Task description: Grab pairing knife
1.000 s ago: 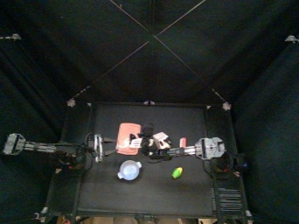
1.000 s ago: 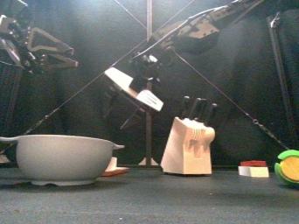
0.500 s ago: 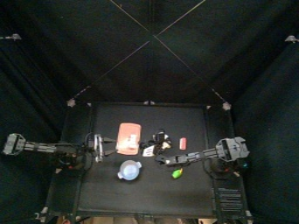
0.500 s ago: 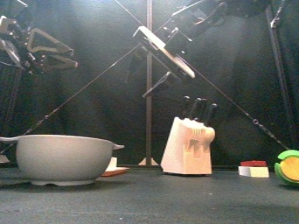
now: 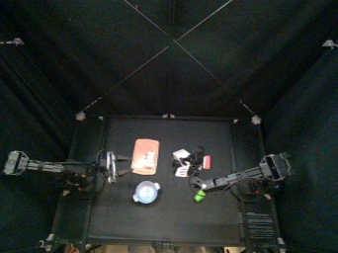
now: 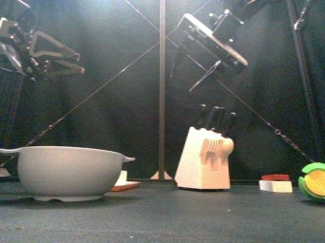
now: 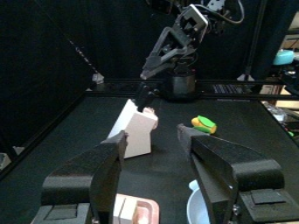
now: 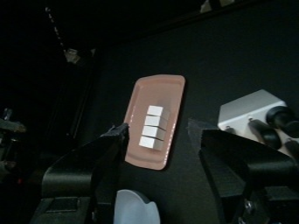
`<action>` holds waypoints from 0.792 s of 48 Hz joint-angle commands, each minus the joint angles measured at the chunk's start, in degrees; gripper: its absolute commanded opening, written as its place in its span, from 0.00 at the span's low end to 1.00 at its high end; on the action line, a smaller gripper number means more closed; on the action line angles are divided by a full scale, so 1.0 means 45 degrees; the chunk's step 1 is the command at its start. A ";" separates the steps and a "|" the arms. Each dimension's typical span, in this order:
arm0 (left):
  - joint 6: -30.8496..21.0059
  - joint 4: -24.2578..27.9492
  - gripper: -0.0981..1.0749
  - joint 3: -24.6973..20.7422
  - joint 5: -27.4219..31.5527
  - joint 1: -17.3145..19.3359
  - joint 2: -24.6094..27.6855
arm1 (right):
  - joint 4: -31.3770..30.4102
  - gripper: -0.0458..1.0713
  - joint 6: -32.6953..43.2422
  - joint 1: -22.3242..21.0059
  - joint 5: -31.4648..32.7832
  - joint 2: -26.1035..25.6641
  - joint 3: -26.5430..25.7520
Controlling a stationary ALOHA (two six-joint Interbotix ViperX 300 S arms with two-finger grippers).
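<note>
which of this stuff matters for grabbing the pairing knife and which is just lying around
For the job: pairing knife; knife block; right claw, open.
Lying about: bowl; orange slab; green lump.

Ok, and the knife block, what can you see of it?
The knife block is pale and looks like wood. It has a slanted top, and several dark handles stick up from it at an angle. It stands upright on the black table, right of the grey bowl and apart from it. Nothing but the table touches it.
</note>
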 commanded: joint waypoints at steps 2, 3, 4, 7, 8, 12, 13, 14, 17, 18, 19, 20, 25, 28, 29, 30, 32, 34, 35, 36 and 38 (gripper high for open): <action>0.0000 0.0000 0.83 -0.0117 -0.0098 0.0059 0.0020 | 0.0840 0.84 -0.1250 0.0293 0.1152 -0.0762 -0.0273; 0.0000 0.0000 0.83 -0.0117 -0.0098 0.0059 0.0020 | 0.1074 0.84 -0.1523 0.0313 0.1328 -0.0801 -0.0332; 0.0000 0.0000 0.83 -0.0117 -0.0098 0.0059 0.0020 | 0.1309 0.84 -0.1797 0.0332 0.1484 -0.0820 -0.0371; 0.0000 0.0000 0.83 -0.0117 -0.0098 0.0078 0.0020 | 0.2031 0.84 -0.2559 0.0352 0.1855 -0.0898 -0.0469; 0.0000 0.0000 0.83 -0.0117 -0.0098 0.0078 0.0020 | 0.2227 0.84 -0.2832 0.0371 0.1953 -0.0918 -0.0488; -0.0020 0.0000 0.83 -0.0117 -0.0098 0.0098 0.0020 | 0.2949 0.84 -0.3887 0.0371 0.1992 -0.1211 -0.0371; -0.0020 0.0000 0.83 -0.0098 -0.0098 0.0098 0.0020 | 0.3027 0.84 -0.3984 0.0371 0.1992 -0.1250 -0.0371; 0.0000 0.0000 0.83 -0.0117 -0.0098 0.0078 0.0020 | 0.3184 0.84 -0.4219 0.0410 0.1992 -0.1387 -0.0293; 0.0000 0.0000 0.83 -0.0098 -0.0098 0.0098 0.0020 | 0.3379 0.84 -0.4492 0.0547 0.1992 -0.1660 -0.0117; 0.0000 0.0000 0.83 -0.0098 -0.0098 0.0098 0.0020 | 0.3418 0.84 -0.4531 0.0586 0.1992 -0.1777 -0.0059; -0.0020 0.0000 0.83 -0.0078 -0.0098 0.0098 0.0020 | 0.3438 0.84 -0.4551 0.0664 0.1992 -0.1875 0.0000; -0.0020 0.0000 0.83 -0.0098 -0.0098 0.0098 0.0020 | 0.3477 0.84 -0.4590 0.0703 0.1992 -0.1953 0.0098; -0.0020 0.0000 0.83 -0.0098 -0.0098 0.0117 0.0020 | 0.3613 0.84 -0.4609 0.1094 0.1992 -0.2480 0.0684; -0.0020 -0.0020 0.83 -0.0098 -0.0098 0.0117 0.0020 | 0.3848 0.84 -0.4551 0.1211 0.1992 -0.2754 0.1035; -0.0020 -0.0020 0.83 -0.0078 -0.0098 0.0117 0.0020 | 0.3945 0.84 -0.4531 0.1230 0.1992 -0.2852 0.1152; -0.0020 -0.0020 0.83 -0.0098 -0.0098 0.0117 0.0000 | 0.4141 0.84 -0.4531 0.1250 0.1992 -0.2949 0.1328; -0.0020 -0.0039 0.83 -0.0078 -0.0098 0.0117 0.0020 | 0.4355 0.84 -0.4531 0.1250 0.1992 -0.3008 0.1504; -0.0020 -0.0059 0.83 -0.0098 -0.0098 0.0137 0.0020 | 0.4707 0.83 -0.4551 0.1211 0.1992 -0.3066 0.1758; 0.0000 -0.0078 0.83 -0.0098 -0.0098 0.0137 0.0020 | 0.4844 0.83 -0.4531 0.1191 0.1992 -0.3105 0.1836; 0.0000 -0.0078 0.83 -0.0098 -0.0098 0.0137 0.0000 | 0.4941 0.83 -0.4551 0.1191 0.1973 -0.3086 0.1914; 0.0000 -0.0078 0.83 -0.0098 -0.0098 0.0156 0.0000 | 0.5078 0.83 -0.4609 0.1191 0.1953 -0.3066 0.2070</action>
